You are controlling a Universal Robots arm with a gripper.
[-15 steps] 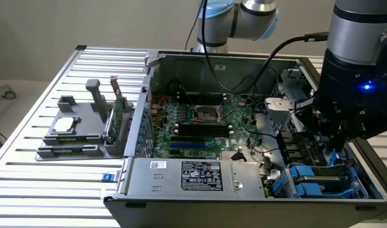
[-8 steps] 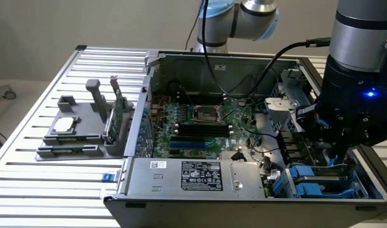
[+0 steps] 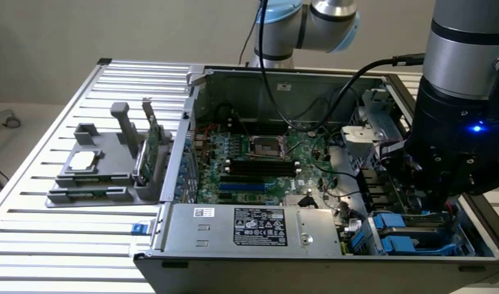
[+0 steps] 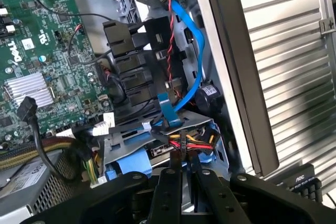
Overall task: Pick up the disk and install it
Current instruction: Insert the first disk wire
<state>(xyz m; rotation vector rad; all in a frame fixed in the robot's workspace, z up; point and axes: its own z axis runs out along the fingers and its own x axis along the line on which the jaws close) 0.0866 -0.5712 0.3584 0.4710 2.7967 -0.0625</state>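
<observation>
The disk (image 4: 160,151) lies low in the drive bay at the front corner of the open computer case, on the exterior view's right. Only a strip of its silver-grey metal shows between blue carrier rails (image 4: 128,163). In the exterior view the disk (image 3: 417,231) sits just below my gripper (image 3: 429,196). My gripper (image 4: 188,174) hangs right above the bay. Its black fingers (image 4: 170,192) stand almost together, with something thin between them. A bundle of red, yellow and black wires (image 4: 191,142) crosses just in front of the fingertips.
A blue flat cable (image 4: 194,40) runs down into the bay beside the case wall (image 4: 231,66). The motherboard (image 3: 249,159) and power supply (image 3: 258,226) fill the case. A grey fixture (image 3: 110,165) holding a small chip and a green card stands on the slatted table.
</observation>
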